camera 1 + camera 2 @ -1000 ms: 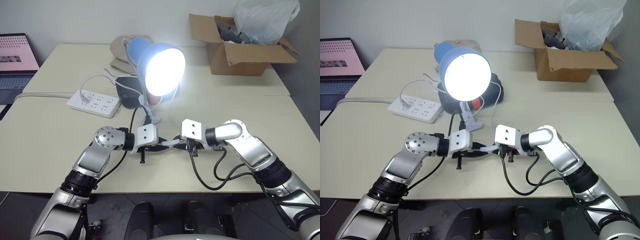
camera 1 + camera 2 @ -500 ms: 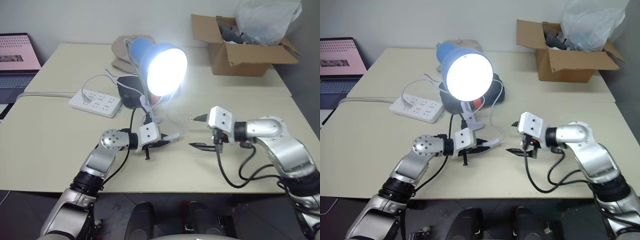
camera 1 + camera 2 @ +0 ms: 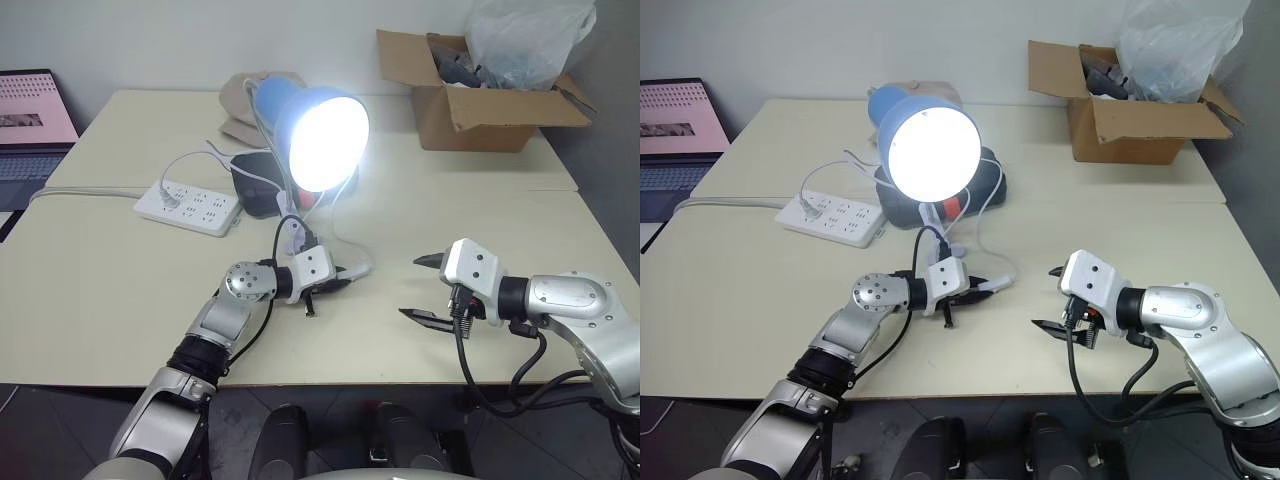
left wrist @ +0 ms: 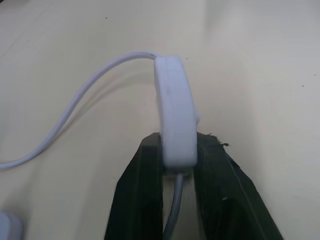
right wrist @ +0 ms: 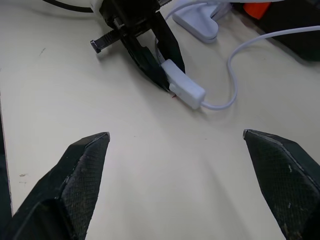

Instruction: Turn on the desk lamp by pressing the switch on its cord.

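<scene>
The desk lamp (image 3: 318, 135) stands mid-table, its blue shade facing me and its bulb glowing brightly. From its white clip base (image 3: 293, 232) the thin white cord (image 3: 985, 215) loops down to the switch (image 4: 175, 117), a slim white oblong. My left gripper (image 3: 340, 284) is shut on the switch, whose free end sticks out past the black fingertips (image 5: 150, 60) just over the tabletop. My right gripper (image 3: 412, 287) hangs a hand's width to the right of the switch, open wide and holding nothing.
A white power strip (image 3: 188, 205) with a grey cable lies left of the lamp. A black object (image 3: 255, 180) sits behind it. At the back right is a cardboard box (image 3: 480, 105) with a plastic bag. A laptop (image 3: 30, 120) sits at far left.
My right gripper has drawn back from the switch toward the right and opened wide. The left gripper has kept the switch and shifted slightly forward. The lamp glows throughout.
</scene>
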Controlling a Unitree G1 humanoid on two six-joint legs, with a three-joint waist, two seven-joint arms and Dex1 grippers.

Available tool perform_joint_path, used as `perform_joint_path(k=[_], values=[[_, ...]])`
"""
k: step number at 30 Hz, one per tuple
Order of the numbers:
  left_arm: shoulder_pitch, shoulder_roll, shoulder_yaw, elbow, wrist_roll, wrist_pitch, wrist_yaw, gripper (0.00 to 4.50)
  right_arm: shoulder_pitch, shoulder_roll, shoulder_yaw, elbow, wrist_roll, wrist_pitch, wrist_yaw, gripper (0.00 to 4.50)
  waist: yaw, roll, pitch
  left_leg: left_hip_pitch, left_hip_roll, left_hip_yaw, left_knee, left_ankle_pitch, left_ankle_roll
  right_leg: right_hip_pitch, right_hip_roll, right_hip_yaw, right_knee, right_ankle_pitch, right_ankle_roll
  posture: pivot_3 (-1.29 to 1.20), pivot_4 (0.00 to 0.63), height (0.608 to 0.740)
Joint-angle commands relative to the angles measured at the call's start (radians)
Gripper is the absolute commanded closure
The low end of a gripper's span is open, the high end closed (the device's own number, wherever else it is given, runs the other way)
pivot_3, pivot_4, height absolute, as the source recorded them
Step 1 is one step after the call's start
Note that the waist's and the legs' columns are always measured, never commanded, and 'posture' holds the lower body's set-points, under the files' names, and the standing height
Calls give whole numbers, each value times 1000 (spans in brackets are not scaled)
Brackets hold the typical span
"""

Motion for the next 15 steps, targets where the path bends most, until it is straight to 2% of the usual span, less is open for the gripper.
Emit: perform_joint_path(k=[1,7,8,10,15], values=[[11,26,43,-58,-50,4,-26,2473,-5,-14,-20,-18,10,-15,-14,0,0,0,0,0,0,0,0,0,0,0,0,0,0,0,0,0,150,740],[84,93,99,-199,-96,50,-29,1294,-18,-15,-11,12,8,-41,-8,0,-1,0,0,0,0,0,0,0,0,0,0,0,0,0,0,0,150,740],[134,129,134,-278,-149,91,-51,1052,-17,-17,-13,22,6,-58,-3,0,-2,0,0,0,0,0,0,0,0,0,0,0,0,0,0,0,150,740],[225,190,193,-412,-233,154,-87,1052,-13,-20,-23,37,6,-82,3,0,-6,0,0,0,1,0,0,0,0,0,0,1,0,0,0,0,150,740],[420,280,345,-633,-281,308,4,1052,16,-24,-102,59,56,-114,20,0,-7,0,0,1,1,0,-2,0,0,0,-1,0,-1,-1,-1,0,150,740]])
